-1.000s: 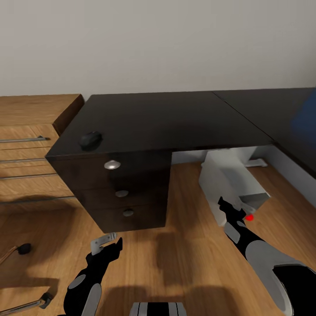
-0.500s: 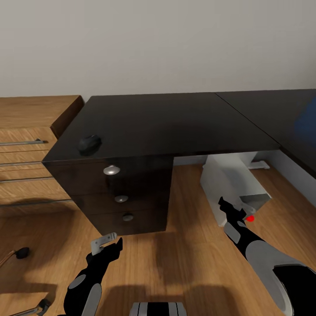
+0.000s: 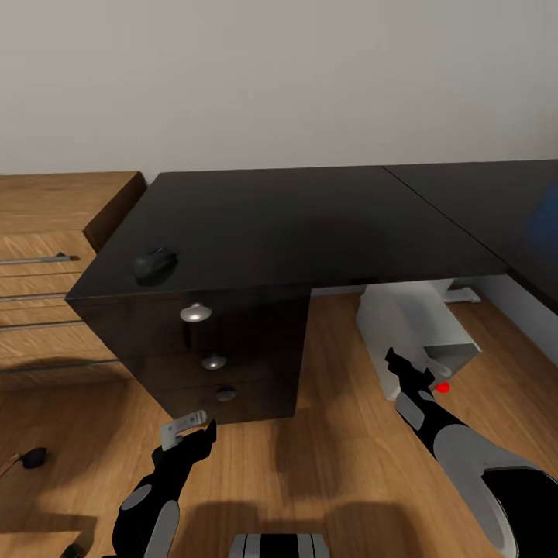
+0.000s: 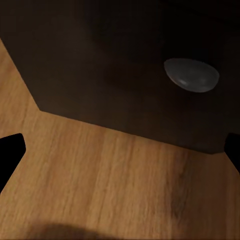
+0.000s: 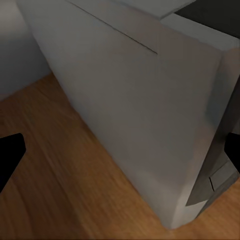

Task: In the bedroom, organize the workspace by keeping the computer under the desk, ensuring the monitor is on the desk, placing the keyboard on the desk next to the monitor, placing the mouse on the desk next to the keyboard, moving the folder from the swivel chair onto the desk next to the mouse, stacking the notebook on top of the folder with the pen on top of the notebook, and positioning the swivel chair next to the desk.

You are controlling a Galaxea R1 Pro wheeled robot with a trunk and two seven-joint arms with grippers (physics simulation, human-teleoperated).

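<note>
Closer now: the whole head view has slid toward the desk, so the camera moved, and the computer with it.
Both arms hang low over the wood floor as before. The left gripper is in front of the desk's drawer block, its jaws apart and holding nothing; its wrist view looks at a round drawer knob. The right gripper is just beside the computer, jaws spread and empty. The computer stands on the floor partly under the desk's front edge, long axis running back under the top, its red-dot end toward the robot. A dark mouse sits near the desktop's front-left corner.
</note>
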